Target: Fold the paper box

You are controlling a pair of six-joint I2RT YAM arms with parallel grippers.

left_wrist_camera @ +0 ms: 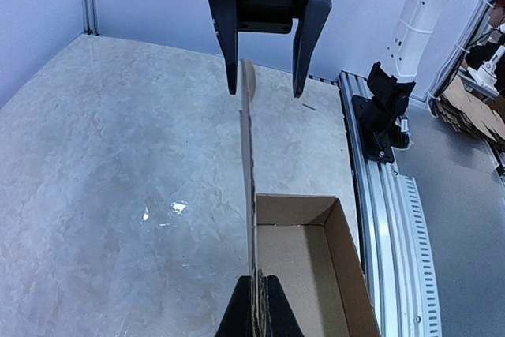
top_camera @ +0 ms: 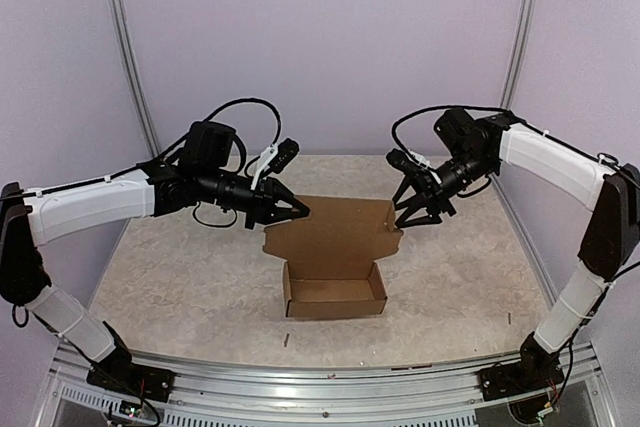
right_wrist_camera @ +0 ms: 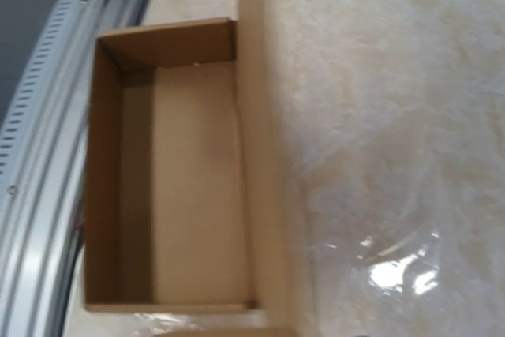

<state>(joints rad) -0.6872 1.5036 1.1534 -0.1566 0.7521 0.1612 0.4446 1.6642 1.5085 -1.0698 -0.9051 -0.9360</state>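
Note:
The paper box (top_camera: 335, 292) sits mid-table as a shallow brown open tray, its lid panel (top_camera: 335, 227) standing upright behind it. My left gripper (top_camera: 302, 210) is shut on the lid's left edge; in the left wrist view its black fingers (left_wrist_camera: 258, 286) pinch the thin cardboard sheet (left_wrist_camera: 247, 155) seen edge-on, with the tray (left_wrist_camera: 351, 258) to the right. My right gripper (top_camera: 405, 224) is at the lid's right edge. It is open (left_wrist_camera: 265, 92), one finger on each side of the rounded tab (left_wrist_camera: 248, 76). The right wrist view is blurred, shows the tray (right_wrist_camera: 181, 179) from above and no fingers.
An aluminium rail (top_camera: 330, 382) runs along the near table edge, with the right arm's base (left_wrist_camera: 383, 108) bolted to it. Small dark scraps (top_camera: 286, 339) lie in front of the box. Pale walls enclose the marbled tabletop (top_camera: 180, 277).

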